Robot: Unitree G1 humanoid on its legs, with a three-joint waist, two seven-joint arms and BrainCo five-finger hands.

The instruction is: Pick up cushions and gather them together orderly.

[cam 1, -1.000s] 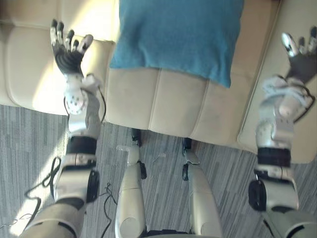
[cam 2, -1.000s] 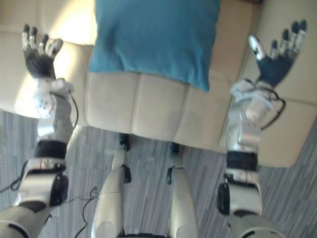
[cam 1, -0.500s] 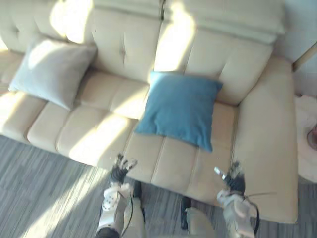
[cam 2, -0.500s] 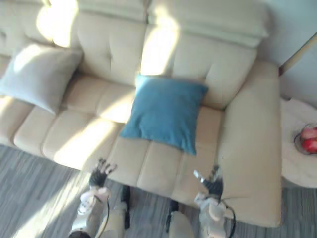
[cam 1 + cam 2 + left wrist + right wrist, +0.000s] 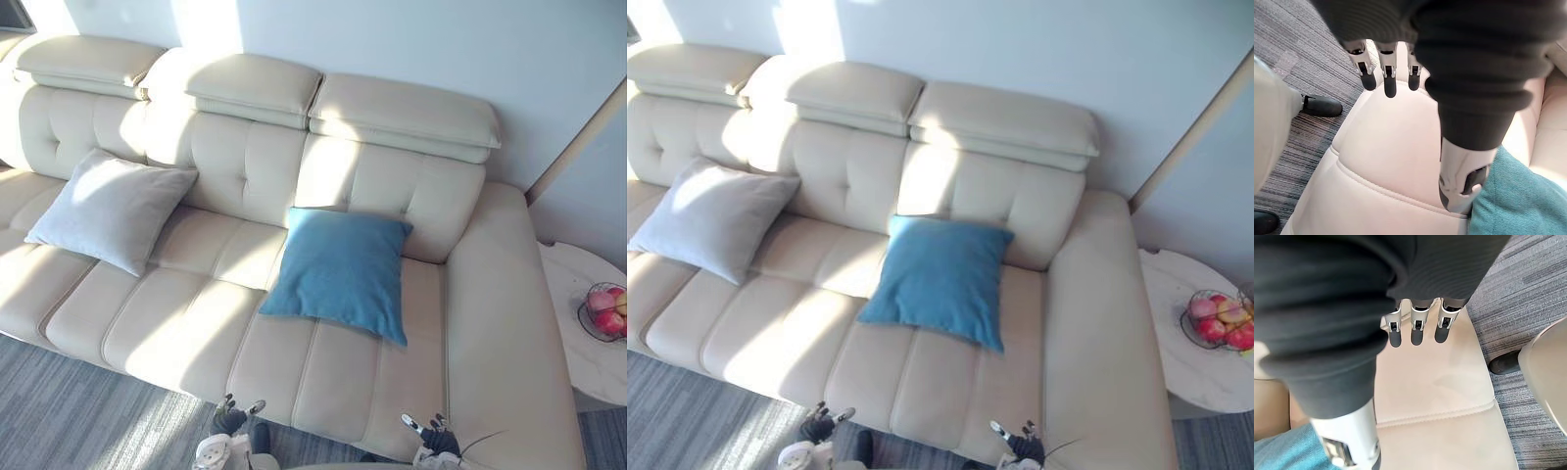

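1 blue cushion (image 5: 340, 272), 1 grey cushion (image 5: 111, 209), 1 sofa (image 5: 490, 323), 1 fruit basket (image 5: 605, 311).

A cream leather sofa (image 5: 343, 377) stands against the far wall (image 5: 411, 49) on grey carpet (image 5: 59, 431); right, a white table (image 5: 573, 362) carries a fruit bowl (image 5: 607, 313).

The left hand (image 5: 231, 421) is reaching forward low in the head views, its fingers (image 5: 1390, 84) stretching straight and its thumb (image 5: 1463, 171) spreading apart. The right hand (image 5: 438, 439) is mirroring it, fingers (image 5: 1417, 330) straight, thumb (image 5: 1349, 435) out, both gripping nothing.
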